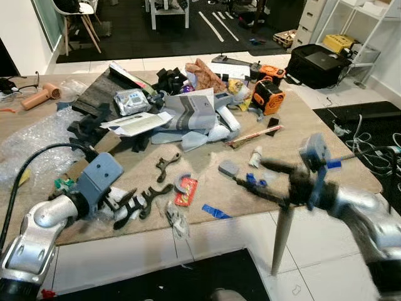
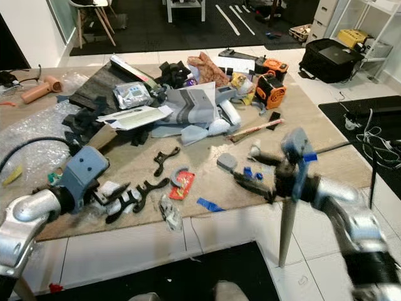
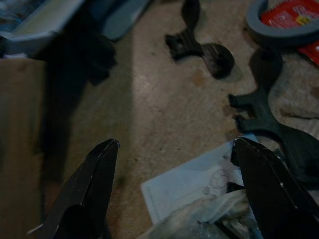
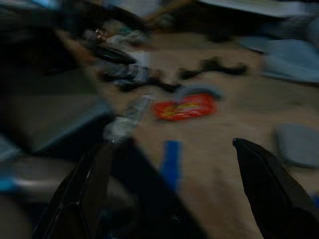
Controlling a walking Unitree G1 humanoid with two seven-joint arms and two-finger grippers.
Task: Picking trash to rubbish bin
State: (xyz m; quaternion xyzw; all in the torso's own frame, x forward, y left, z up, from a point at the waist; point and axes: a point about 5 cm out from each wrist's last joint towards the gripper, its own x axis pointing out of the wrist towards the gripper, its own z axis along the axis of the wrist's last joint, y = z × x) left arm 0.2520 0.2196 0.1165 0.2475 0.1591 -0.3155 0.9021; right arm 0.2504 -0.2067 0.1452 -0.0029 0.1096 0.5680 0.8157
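Left gripper (image 1: 128, 204), two long black fingers on a silver arm: hovering wide and empty over the beige table's near edge at seven o'clock, straddling a white crumpled paper scrap (image 3: 199, 186).

Right gripper (image 1: 250, 172), same build, blurred: reaching in at four o'clock, fingers spread wide, holding nothing.

Beige rectangular table top (image 1: 207, 160): standing above white tiles, carrying all the litter.

Grey-and-white heap of paper and plastic packaging (image 1: 194, 116): sitting at twelve o'clock, mid-table.

Orange-and-black boxy device (image 1: 268, 95): standing at one o'clock.

Black curved plastic pieces (image 1: 150, 197): lying just beside the left fingers.

Red crinkled snack wrapper (image 1: 186, 191): resting at six o'clock, touching a grey tape ring (image 1: 182, 182).

Blue strip of tape (image 1: 215, 211): lying near the table's front edge, between both grippers.

Step in hand, judged: both arms are approaching small trash; nothing is being gripped yet. Next move is likely calling for lowering the left fingers around the paper scrap, closing, then carrying it to a rubbish bin, whose place cannot be told.
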